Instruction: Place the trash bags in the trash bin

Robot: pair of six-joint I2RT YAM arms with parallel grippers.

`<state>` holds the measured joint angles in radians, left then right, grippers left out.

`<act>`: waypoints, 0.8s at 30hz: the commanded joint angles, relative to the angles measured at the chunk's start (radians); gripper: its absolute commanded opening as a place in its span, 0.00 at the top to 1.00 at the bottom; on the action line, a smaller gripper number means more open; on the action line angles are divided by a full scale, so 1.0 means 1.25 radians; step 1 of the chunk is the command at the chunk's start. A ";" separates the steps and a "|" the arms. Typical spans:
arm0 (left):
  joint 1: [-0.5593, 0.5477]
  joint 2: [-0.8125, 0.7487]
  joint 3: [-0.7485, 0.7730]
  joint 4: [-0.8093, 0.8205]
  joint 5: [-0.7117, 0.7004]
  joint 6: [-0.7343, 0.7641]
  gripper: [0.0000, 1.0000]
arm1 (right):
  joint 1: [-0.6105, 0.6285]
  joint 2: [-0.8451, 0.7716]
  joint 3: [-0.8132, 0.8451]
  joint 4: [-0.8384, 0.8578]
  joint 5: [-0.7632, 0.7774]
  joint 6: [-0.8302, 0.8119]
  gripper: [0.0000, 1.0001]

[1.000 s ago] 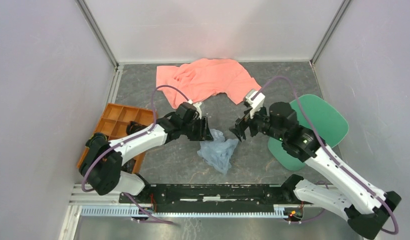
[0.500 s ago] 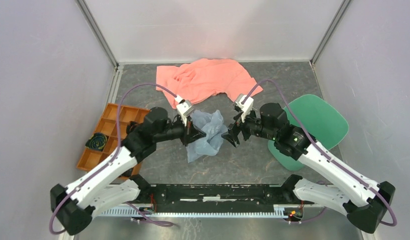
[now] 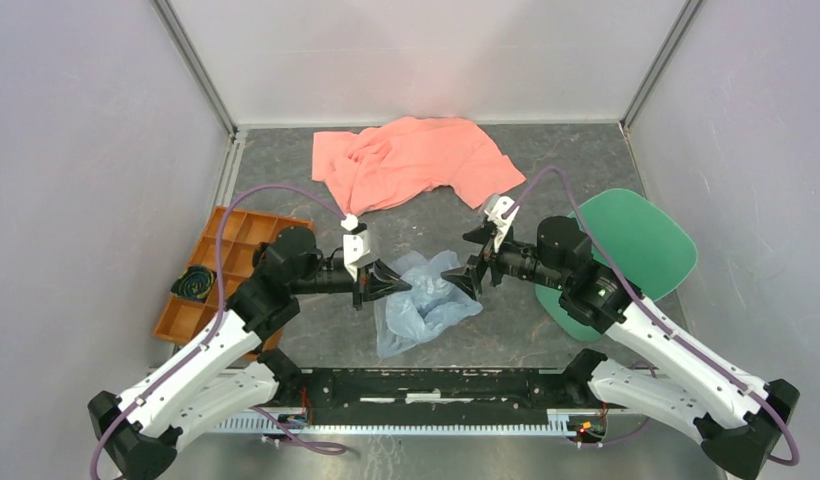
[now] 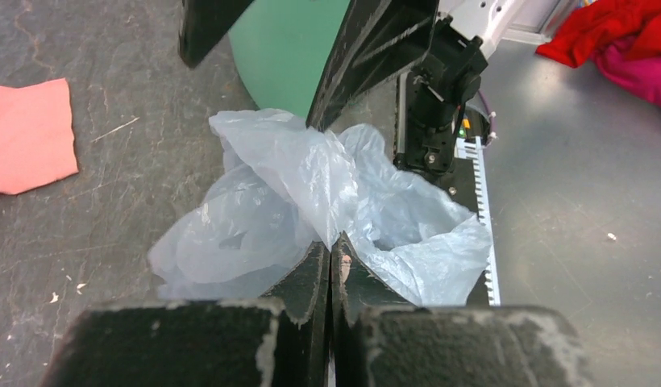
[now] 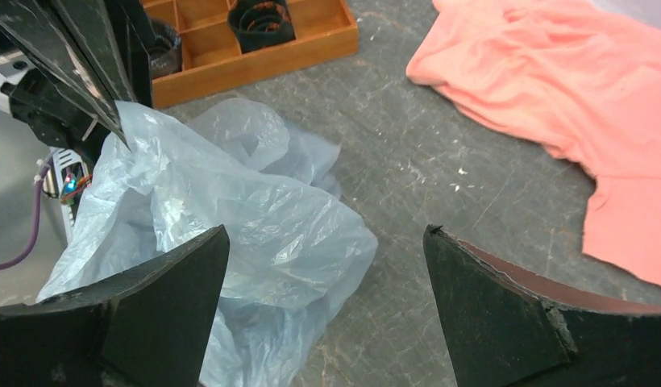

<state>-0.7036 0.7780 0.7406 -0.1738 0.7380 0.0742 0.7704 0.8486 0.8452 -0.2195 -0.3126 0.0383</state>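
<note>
Near the trash bin [image 3: 648, 238], my left pincer [image 4: 329, 248] clamped the trash bag [image 3: 426, 308] while my right pincer [image 3: 454, 281] gaped apart

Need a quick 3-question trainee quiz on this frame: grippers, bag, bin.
1. Which arm's gripper is clamped on the trash bag? A left, B right, C neither.
2. True or false: the right gripper is open.
3. Fill in: the trash bin is on the ___ arm's side.

Key: 1 A, the left gripper is shut on a fold of the bag. 2 true, its jaws stand wide apart over the bag. 3 right.
</note>
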 commanded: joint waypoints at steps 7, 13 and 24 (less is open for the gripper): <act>-0.002 0.034 -0.015 0.178 0.022 -0.210 0.98 | 0.002 0.003 -0.020 -0.022 0.039 -0.024 0.02; -0.002 0.076 -0.002 0.156 0.152 -0.179 0.98 | 0.002 0.019 -0.053 0.028 -0.174 -0.053 0.02; -0.001 0.196 0.063 0.091 0.183 -0.140 0.98 | 0.002 0.083 -0.089 0.096 -0.369 -0.098 0.07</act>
<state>-0.7036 1.0054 0.7734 -0.0673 0.9363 -0.1162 0.7704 0.9268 0.7341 -0.1577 -0.6819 -0.0395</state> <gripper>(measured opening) 0.032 0.979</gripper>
